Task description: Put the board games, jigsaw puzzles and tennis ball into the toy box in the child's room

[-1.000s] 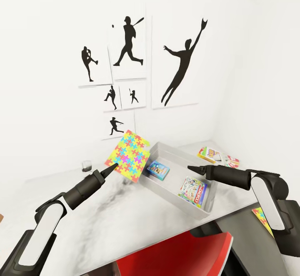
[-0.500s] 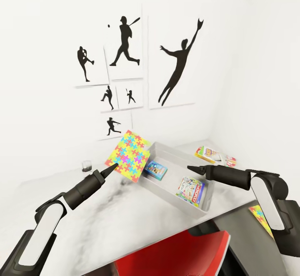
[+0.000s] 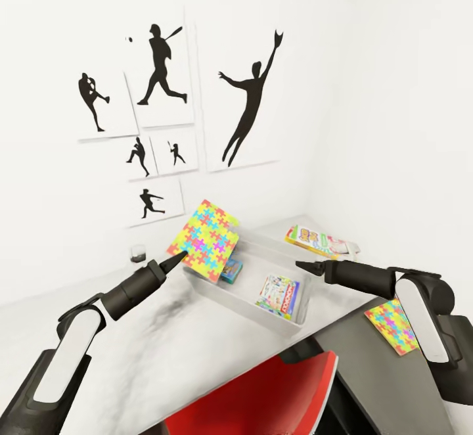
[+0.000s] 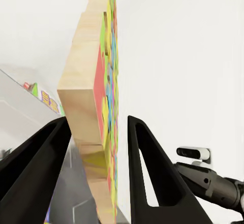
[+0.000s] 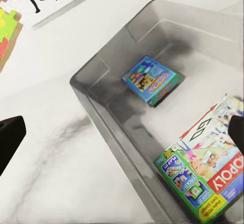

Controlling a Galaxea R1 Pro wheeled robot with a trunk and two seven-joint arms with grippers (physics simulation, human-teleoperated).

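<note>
Left gripper: clamped on the lower edge of a jigsaw puzzle, held tilted in the air over the left end of the toy box; in the left wrist view the fingers press either face of the puzzle.
Right gripper: hovers over the toy box, holding nothing; its tips sit wide apart in the right wrist view.
Toy box contents: blue board game, red-and-green board game.
Skip-Bo board game: far right on the light table top.
Second jigsaw puzzle: lower dark top, near right.
Red chair: near edge.
</note>
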